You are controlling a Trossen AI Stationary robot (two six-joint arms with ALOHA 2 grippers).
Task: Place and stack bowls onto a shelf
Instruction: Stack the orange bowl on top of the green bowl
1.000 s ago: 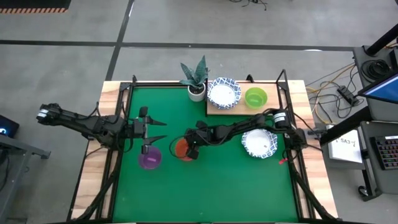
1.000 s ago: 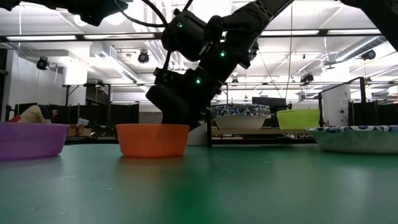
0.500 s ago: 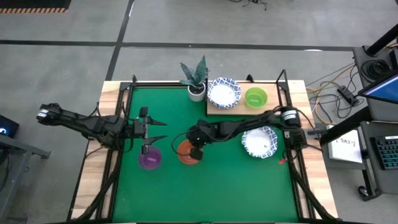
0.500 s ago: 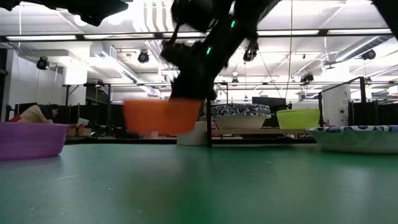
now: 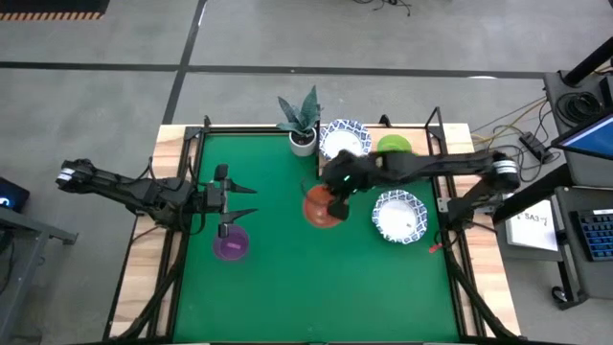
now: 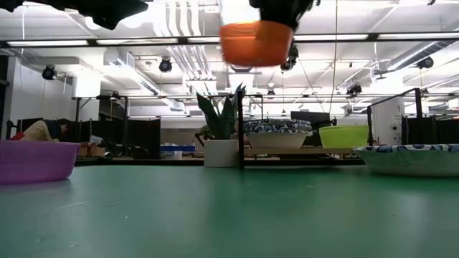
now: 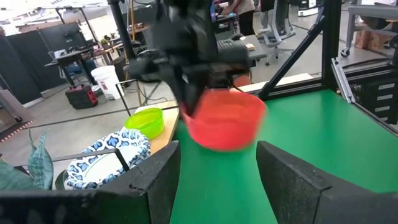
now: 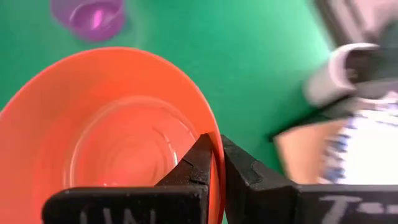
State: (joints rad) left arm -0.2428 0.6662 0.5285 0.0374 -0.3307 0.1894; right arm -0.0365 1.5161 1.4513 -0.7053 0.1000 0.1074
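Observation:
My right gripper (image 5: 335, 192) is shut on a red bowl (image 5: 321, 207), which is raised high over the green mat (image 6: 256, 43). A purple bowl (image 5: 230, 245) sits on the mat below my open left gripper (image 5: 244, 201), which touches nothing. On the pale wooden shelf (image 5: 419, 142) at the far side stand a white bowl with a blue pattern (image 5: 343, 140) and a green bowl (image 5: 393, 146), partly hidden by my right arm. Another patterned bowl (image 5: 400, 217) rests on the mat at the right. My right gripper pinches the red bowl's rim (image 8: 214, 163), one finger inside the bowl and one outside. In the high view the fingers are at the bowl's far right side. The bowl is lifted clear of the mat, its opening up.
A small white plant pot (image 5: 303, 140) with a spiky plant stands just left of the shelf. Black frame posts (image 5: 436, 125) stand at the mat's corners. Bare green mat (image 5: 316, 287) fills the near half of the table.
My right gripper has shut on the red bowl's rim, lifted the bowl off the mat and carried it up and toward the table's right and far side, nearer the shelf. The bowl now hangs high above the mat.

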